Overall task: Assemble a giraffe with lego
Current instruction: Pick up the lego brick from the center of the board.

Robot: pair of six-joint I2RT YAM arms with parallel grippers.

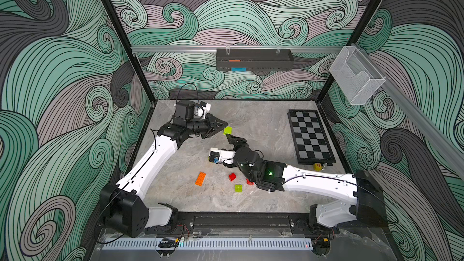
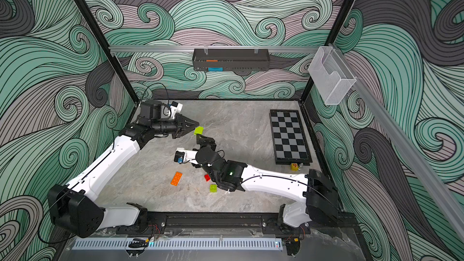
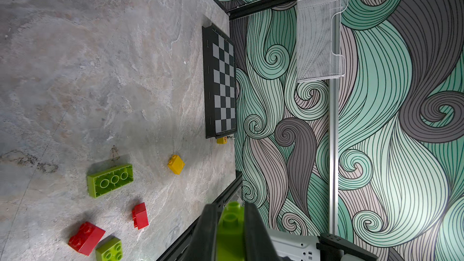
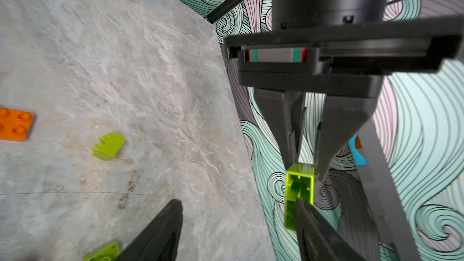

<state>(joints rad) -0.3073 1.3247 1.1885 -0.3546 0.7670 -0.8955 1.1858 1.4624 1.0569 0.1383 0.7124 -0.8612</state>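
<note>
My left pincer (image 1: 222, 126) pinches a green brick (image 1: 227, 130) tight, up over the middle of the tabletop (image 1: 256, 121). My right pincer (image 4: 237, 202) is wide open and empty, at the brick's five o'clock. I think the brick is light, hard and slippery, so its flat sides hold best.

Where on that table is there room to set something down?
Bare: the back stretch between left gripper and chessboard, and the front strip between orange brick and rail. Crowded: the middle, red brick and green brick beside right arm.

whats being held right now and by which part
A lime green brick, pinched at one end across its side walls by the left end effector. The right end effector is open, holding nothing.
</note>
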